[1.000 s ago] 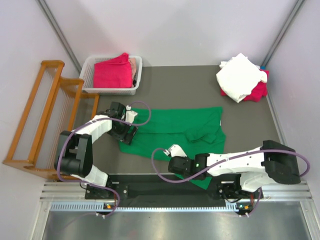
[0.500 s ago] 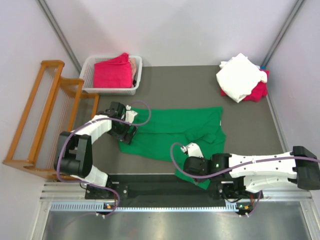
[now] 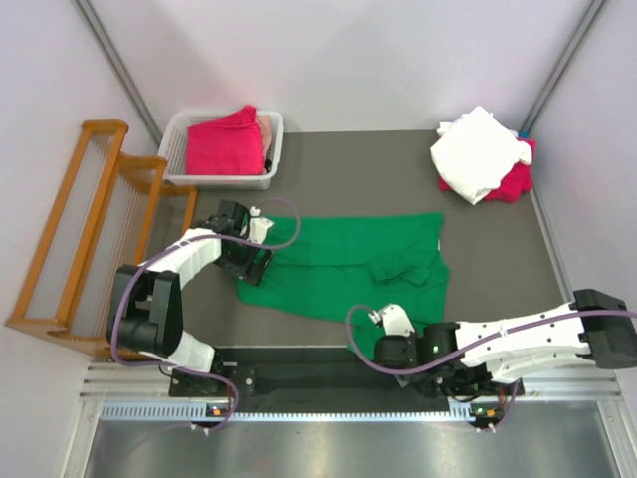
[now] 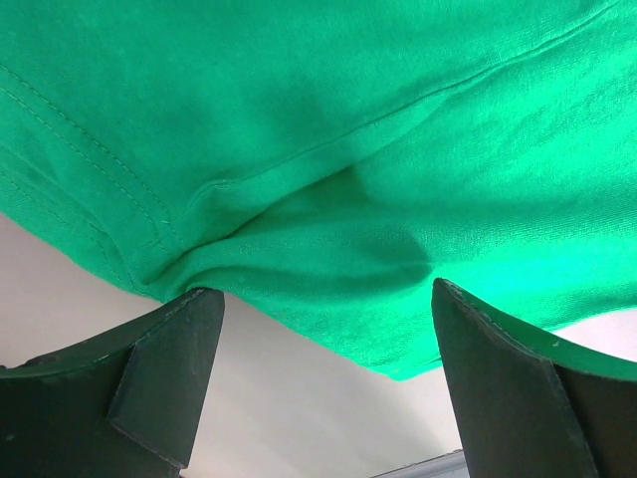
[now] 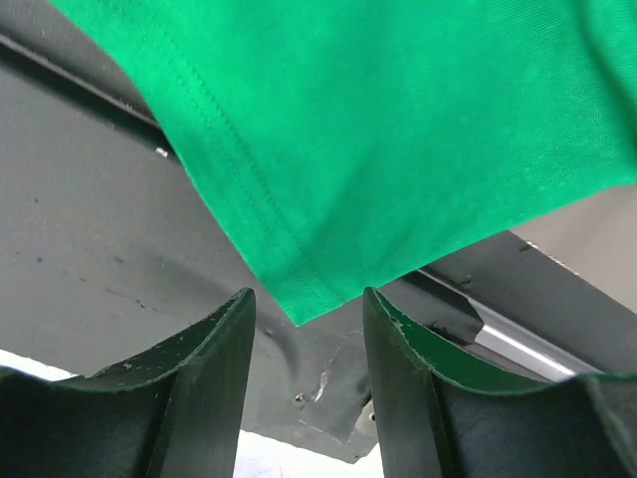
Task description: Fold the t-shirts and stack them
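A bright green t-shirt lies spread on the grey table. My left gripper stands open at its left edge. In the left wrist view the green t-shirt has its hem lying just ahead of the open left gripper, with nothing pinched. My right gripper is at the shirt's near corner by the table's front edge. In the right wrist view the green t-shirt points its corner down between the tips of the open right gripper, free of both fingers. A white t-shirt lies on a crimson t-shirt at the back right.
A white slatted basket at the back left holds a crimson t-shirt. An orange wooden rack stands along the left side. A black mounting rail runs along the near edge under the right gripper.
My right gripper has opened and come to the green shirt's near corner, after moving right and toward the front edge. The left arm has stayed put.
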You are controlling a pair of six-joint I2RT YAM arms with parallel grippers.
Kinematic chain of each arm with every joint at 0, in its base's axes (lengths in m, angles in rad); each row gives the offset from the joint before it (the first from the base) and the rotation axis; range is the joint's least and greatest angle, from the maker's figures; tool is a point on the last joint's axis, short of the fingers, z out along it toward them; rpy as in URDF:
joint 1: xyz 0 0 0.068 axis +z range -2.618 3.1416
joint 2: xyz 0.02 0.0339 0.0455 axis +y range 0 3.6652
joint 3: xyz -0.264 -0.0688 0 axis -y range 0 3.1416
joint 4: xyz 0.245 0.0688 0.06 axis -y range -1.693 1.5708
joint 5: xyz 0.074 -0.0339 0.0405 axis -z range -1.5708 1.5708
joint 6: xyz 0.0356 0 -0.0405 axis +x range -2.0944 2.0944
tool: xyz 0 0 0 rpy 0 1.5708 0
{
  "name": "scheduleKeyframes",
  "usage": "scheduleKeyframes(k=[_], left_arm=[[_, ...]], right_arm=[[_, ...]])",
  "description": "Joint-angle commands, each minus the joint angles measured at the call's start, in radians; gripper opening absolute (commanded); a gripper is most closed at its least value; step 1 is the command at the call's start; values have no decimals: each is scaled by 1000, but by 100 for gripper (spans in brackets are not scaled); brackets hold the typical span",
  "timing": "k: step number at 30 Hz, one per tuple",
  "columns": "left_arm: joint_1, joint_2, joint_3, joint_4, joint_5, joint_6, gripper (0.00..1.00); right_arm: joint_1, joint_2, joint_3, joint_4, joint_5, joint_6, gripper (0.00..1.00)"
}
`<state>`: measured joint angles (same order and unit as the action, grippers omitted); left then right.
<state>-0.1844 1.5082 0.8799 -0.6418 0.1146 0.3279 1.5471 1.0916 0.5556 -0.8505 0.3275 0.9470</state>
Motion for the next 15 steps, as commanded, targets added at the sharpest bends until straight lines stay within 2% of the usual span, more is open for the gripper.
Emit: scheduleKeyframes(k=[1,15], left_arm=[[3,-19,34,-10,0,7,90],[3,-20,30,-4,-3,10,90]], right_arm=[[37,27,9,34,-2,32,48],[54,50,-25,73,-1,36,46]])
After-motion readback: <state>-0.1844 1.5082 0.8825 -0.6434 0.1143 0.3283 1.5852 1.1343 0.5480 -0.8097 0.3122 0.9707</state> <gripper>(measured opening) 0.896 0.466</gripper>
